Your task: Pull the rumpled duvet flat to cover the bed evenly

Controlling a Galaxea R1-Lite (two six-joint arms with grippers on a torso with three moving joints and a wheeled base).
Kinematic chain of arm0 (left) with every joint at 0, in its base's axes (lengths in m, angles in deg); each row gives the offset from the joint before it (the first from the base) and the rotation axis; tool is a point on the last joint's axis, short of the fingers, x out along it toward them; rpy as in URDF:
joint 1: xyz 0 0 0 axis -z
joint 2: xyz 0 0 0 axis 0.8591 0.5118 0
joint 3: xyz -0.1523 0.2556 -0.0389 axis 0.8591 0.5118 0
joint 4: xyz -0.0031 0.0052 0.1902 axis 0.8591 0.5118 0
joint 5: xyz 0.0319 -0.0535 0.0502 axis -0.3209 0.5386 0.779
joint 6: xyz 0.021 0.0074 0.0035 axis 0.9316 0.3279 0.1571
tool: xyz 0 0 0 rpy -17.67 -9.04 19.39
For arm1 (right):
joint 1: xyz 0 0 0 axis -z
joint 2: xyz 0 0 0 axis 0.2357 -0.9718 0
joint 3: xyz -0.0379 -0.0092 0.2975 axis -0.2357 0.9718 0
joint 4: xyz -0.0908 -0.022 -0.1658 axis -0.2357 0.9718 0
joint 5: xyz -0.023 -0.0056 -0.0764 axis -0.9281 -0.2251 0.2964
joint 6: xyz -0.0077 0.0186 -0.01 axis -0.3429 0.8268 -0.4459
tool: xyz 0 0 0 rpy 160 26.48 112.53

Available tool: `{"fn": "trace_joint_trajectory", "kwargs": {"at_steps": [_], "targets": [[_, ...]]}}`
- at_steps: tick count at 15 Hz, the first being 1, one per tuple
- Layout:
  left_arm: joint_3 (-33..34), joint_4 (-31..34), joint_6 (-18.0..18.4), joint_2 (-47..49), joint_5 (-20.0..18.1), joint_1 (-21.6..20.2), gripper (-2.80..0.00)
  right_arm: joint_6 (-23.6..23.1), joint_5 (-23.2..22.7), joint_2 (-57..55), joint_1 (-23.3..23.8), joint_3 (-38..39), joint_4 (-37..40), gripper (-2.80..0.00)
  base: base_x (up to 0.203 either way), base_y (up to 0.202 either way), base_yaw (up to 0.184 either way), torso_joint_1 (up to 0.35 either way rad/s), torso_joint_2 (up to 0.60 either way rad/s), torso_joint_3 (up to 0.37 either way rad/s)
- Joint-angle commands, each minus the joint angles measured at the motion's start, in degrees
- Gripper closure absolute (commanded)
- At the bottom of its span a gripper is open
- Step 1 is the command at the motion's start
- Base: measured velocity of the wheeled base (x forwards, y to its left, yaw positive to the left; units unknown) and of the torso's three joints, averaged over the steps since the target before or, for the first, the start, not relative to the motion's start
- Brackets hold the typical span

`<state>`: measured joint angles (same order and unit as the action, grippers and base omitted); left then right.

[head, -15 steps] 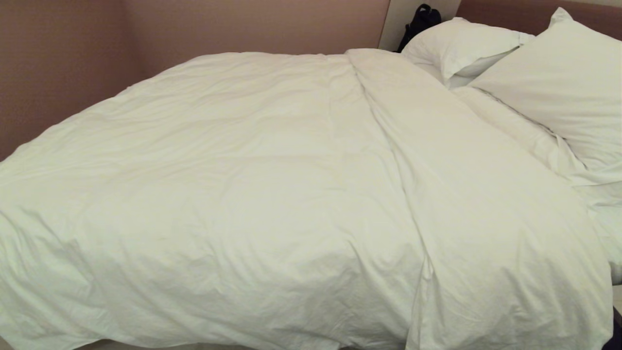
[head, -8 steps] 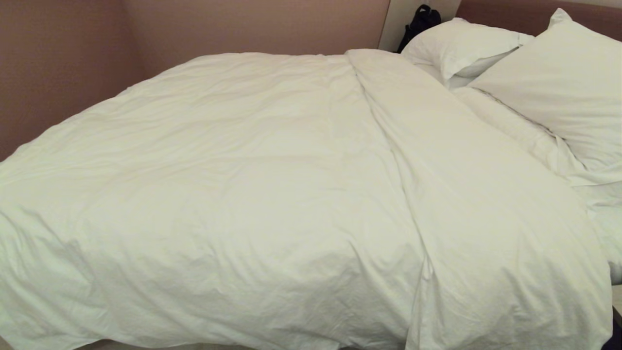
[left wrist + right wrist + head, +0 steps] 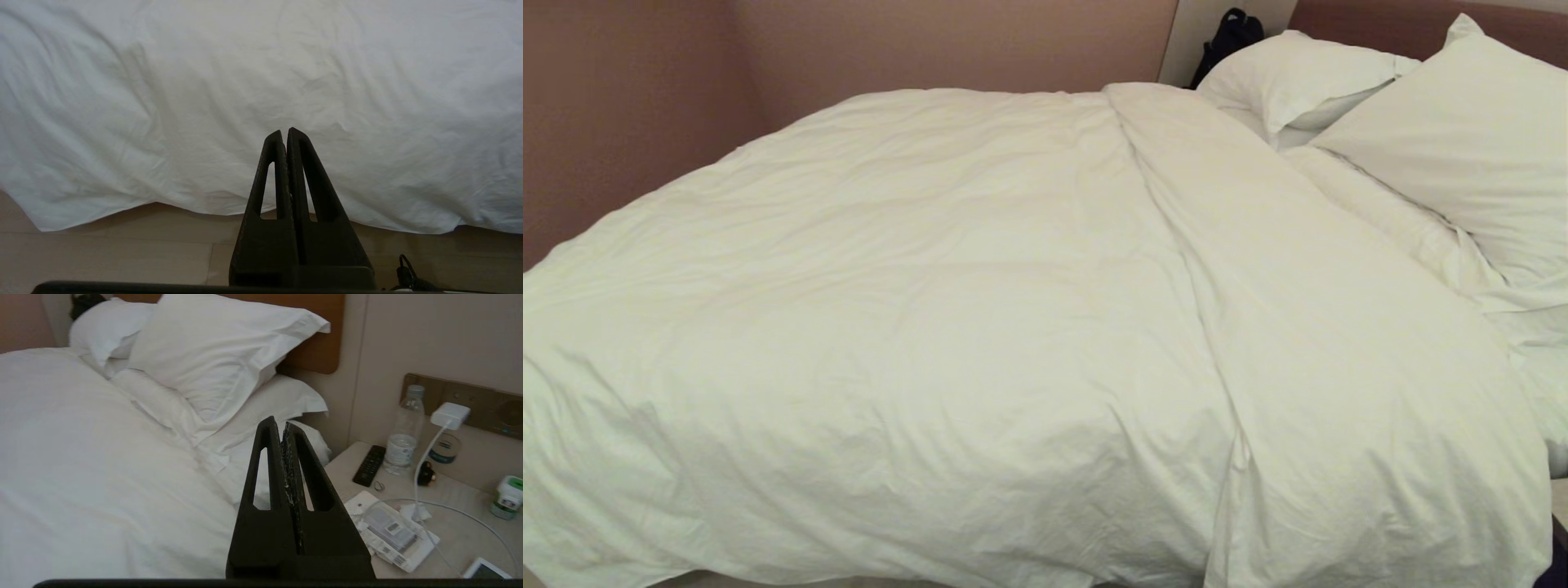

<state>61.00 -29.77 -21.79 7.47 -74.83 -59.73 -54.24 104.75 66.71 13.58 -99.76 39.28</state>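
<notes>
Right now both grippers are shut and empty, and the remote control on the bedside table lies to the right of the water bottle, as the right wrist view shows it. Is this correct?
Not quite. In the right wrist view the remote control lies to the left of the water bottle, on the bedside table. The rest holds: the left gripper and the right gripper are both shut and empty.

We can read no text, brand, number or sign anywhere in these views; the plastic bottle on the bedside table carries a label too small for us to make out; the packets lying on that table bear small printed stickers that we cannot decipher; the green-capped jar shows a label whose print stays illegible to us.
</notes>
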Motion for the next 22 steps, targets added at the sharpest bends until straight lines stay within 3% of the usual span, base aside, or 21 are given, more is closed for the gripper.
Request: {"fn": "trace_joint_trajectory", "kwargs": {"at_steps": [1,3,6,10,13,18,22], "targets": [[0.0,-0.02,-0.05,-0.02,0.04,-0.02,0.0,0.0,-6.87,6.36,0.02,1.47,0.1,0.0,0.0,0.0,0.0,0.0,0.0,0.0],[0.0,-0.02,-0.05,-0.02,0.04,-0.02,0.0,0.21,-16.45,11.59,0.08,2.91,0.34,0.0,0.0,0.0,0.0,0.0,0.0,0.0],[0.0,-0.02,-0.05,-0.02,0.04,-0.02,0.0,-0.28,-27.12,13.16,0.14,2.53,-1.29,0.0,0.0,0.0,0.0,0.0,0.0,0.0],[0.0,-0.02,-0.05,-0.02,0.04,-0.02,0.0,-4.05,-33.77,15.55,0.14,3.03,-6.71,0.0,0.0,0.0,0.0,0.0,0.0,0.0],[0.0,-0.02,-0.05,-0.02,0.04,-0.02,0.0,-3.94,-35.23,15.72,0.14,7.71,-8.74,0.0,0.0,0.0,0.0,0.0,0.0,0.0],[0.0,-0.02,-0.05,-0.02,0.04,-0.02,0.0,-6.99,-35.38,15.72,0.14,21.1,-27.21,0.0,0.0,0.0,0.0,0.0,0.0,0.0],[0.0,-0.02,-0.05,-0.02,0.04,-0.02,0.0,-5.27,-35.37,15.74,0.14,24.23,-30.64,0.0,0.0,0.0,0.0,0.0,0.0,0.0]]}}
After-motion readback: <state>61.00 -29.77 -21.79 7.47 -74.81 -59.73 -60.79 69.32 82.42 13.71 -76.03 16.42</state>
